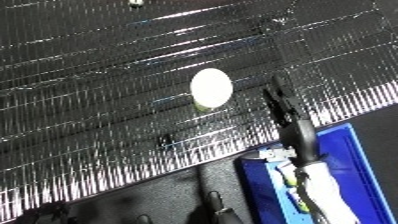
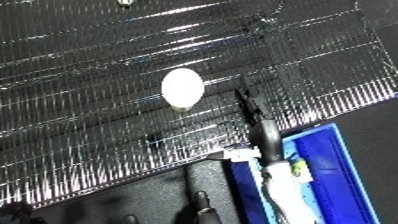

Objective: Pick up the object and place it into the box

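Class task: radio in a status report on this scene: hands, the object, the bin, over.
Right hand open, fingers straight, beside the white object, not touching. Left hand partly in view at the bottom edge. Object on the silvery mat, outside the blue bin. Nothing in the way.

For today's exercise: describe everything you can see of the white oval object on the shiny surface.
The white object is a smooth, plain oval, egg-like in outline, with no markings. It lies on the shiny, ribbed dark surface, a small yellowish patch at its lower edge. Nothing holds it: the right hand reaches nearby with straight fingers, apart from it. The blue bin sits lower right.
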You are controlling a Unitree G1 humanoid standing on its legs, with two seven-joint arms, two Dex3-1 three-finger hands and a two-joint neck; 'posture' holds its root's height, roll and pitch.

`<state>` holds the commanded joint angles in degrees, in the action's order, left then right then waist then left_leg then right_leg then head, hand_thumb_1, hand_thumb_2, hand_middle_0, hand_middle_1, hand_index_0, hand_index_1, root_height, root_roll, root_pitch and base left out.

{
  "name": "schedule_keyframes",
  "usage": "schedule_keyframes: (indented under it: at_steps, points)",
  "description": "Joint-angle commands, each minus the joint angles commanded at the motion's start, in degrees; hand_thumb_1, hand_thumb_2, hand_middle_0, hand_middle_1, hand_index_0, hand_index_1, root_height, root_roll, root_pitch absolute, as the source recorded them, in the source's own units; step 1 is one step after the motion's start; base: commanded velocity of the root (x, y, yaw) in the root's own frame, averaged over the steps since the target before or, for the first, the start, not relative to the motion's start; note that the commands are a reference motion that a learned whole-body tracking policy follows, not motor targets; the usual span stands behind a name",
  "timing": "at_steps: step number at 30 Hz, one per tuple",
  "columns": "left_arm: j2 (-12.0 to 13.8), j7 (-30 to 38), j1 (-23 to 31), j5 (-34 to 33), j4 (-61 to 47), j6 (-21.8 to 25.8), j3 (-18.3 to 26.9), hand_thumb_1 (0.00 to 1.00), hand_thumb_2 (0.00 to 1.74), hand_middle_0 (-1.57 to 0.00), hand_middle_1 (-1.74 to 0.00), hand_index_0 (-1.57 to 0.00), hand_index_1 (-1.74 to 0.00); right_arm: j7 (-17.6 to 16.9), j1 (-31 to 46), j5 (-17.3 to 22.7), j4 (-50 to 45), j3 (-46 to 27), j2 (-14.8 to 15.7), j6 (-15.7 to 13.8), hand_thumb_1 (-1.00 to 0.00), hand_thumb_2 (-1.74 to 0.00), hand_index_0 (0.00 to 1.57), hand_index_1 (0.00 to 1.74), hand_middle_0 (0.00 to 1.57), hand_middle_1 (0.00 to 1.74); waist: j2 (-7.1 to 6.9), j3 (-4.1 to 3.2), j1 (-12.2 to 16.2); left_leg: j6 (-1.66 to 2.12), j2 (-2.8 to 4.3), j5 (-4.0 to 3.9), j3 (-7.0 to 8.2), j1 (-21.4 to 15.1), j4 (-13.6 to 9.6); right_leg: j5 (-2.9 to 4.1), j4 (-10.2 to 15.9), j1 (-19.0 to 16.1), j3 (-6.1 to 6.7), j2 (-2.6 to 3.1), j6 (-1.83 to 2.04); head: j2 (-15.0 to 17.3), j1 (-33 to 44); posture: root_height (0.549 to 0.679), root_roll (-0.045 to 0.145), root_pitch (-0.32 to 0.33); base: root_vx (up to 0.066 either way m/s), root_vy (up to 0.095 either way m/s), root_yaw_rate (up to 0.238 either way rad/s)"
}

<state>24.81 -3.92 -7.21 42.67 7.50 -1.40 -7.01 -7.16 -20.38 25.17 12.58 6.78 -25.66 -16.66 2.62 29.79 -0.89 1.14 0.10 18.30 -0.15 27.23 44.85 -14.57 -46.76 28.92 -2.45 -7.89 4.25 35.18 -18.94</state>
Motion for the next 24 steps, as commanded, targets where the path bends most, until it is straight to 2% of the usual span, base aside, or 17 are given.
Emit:
schedule_keyframes:
  at_steps: [4, 14, 19, 24]
  points:
    - [0.0, 0.4, -0.7, -0.1, 0.1, -0.2, -0.3, 1.00, 1.74, -1.57, -1.74, -1.57, -1.74, 0.3, -2.0, 0.1, 0.6, 0.3, -0.1, 0.4, 0.00, 0.00, 0.00, 0.00, 0.00, 0.00, 0.25, 0.00, -0.2, 0.03, -0.04, -0.02, 0.12, 0.7, -0.1, 0.10, -0.1, 1.0, -0.07, -0.15, -0.02, -1.6, -0.3, 0.634, 0.049, 0.028, 0.011, 0.005, 0.037]
    - [0.7, 1.3, -1.7, 0.1, -0.2, -1.4, -0.6, 1.00, 1.74, -1.57, -1.74, -1.57, -1.74, -0.2, -6.9, 0.4, 0.9, 0.8, -0.4, 1.6, 0.00, 0.00, 0.00, 0.00, 0.00, 0.00, 0.80, 0.00, -1.0, -0.13, -0.18, -0.20, 0.14, 3.3, 0.5, 0.25, -1.5, 4.1, -0.48, -0.30, -0.21, -7.8, -1.1, 0.629, 0.047, 0.056, 0.012, -0.005, 0.044]
    - [1.4, 2.2, -2.3, 0.7, -1.3, -1.9, -1.4, 1.00, 1.74, -1.57, -1.74, -1.57, -1.74, -0.8, -9.4, 0.5, 0.7, 1.3, -1.0, 1.6, 0.00, 0.00, 0.00, 0.00, 0.00, 0.00, 1.23, 0.00, -1.3, -0.22, -0.26, -0.46, 0.28, 6.3, 1.2, 0.35, -2.6, 7.2, -0.77, -0.07, -0.28, -11.8, -1.7, 0.625, 0.046, 0.086, -0.035, -0.014, 0.025]
    - [1.9, 3.0, -3.3, 1.5, -2.2, -2.0, -2.3, 1.00, 1.74, -1.57, -1.74, -1.57, -1.74, -1.3, -11.9, 1.5, 2.1, 2.1, -1.7, 0.9, 0.00, 0.00, 0.00, 0.00, 0.00, 0.00, 1.82, 0.00, -1.8, -0.33, -0.44, -0.50, 0.20, 9.0, 2.1, -0.01, -4.2, 10.0, -0.82, 0.13, -0.40, -14.5, -2.2, 0.621, 0.046, 0.114, -0.043, -0.010, 0.021]
